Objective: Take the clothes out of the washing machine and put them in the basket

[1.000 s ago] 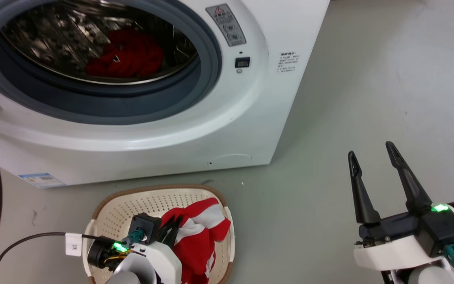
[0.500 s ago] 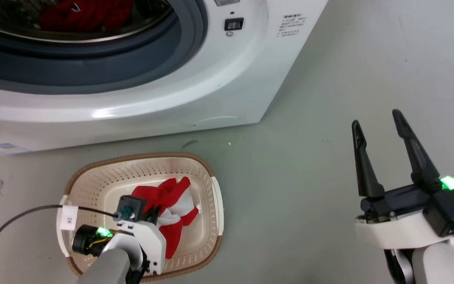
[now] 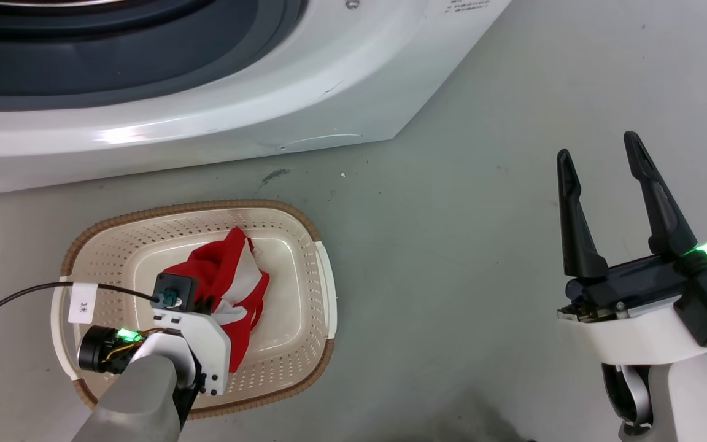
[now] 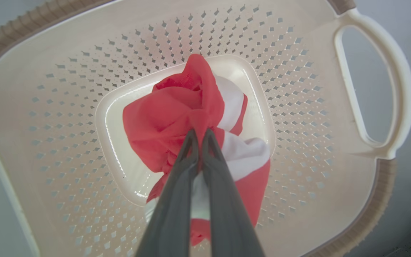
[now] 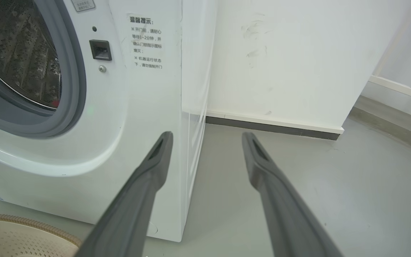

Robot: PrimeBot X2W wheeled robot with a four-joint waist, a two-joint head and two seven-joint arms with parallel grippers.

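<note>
Fingers of the left gripper (image 4: 199,132) are clamped together on a fold of the red and white garment (image 4: 162,117); cloth bunches right at the tips and hangs down both sides of them, its low end on the bottom of the basket (image 4: 298,71).

Change: a second ago the garment (image 3: 206,276) hung higher and spilled toward the basket's right rim; now it sits mid-basket under the left gripper (image 3: 209,302), which has come down inside the basket (image 3: 194,205). The head camera has tipped down too, so part of the shift is only the view.

Meaning, as a judgement: this piece is as good as delivered; what is left is to let go and lift clear. Cloth could snag on the tips on the way up.

Right gripper (image 3: 597,145) hangs over bare floor (image 3: 452,245), well apart from the basket, fingers spread wide and holding nothing, same spread as before.

Beyond its tips (image 5: 207,137) stands the washing machine (image 5: 137,107), front corner just past the left finger; the drum (image 5: 20,53) is open further left. A second ago a red heap lay in the drum, so more is likely waiting; a red speck at the drum's lower edge is too small to call.

Far side of the basket from the left fingers is the washing machine (image 3: 206,123) front, near but not touching.
</note>
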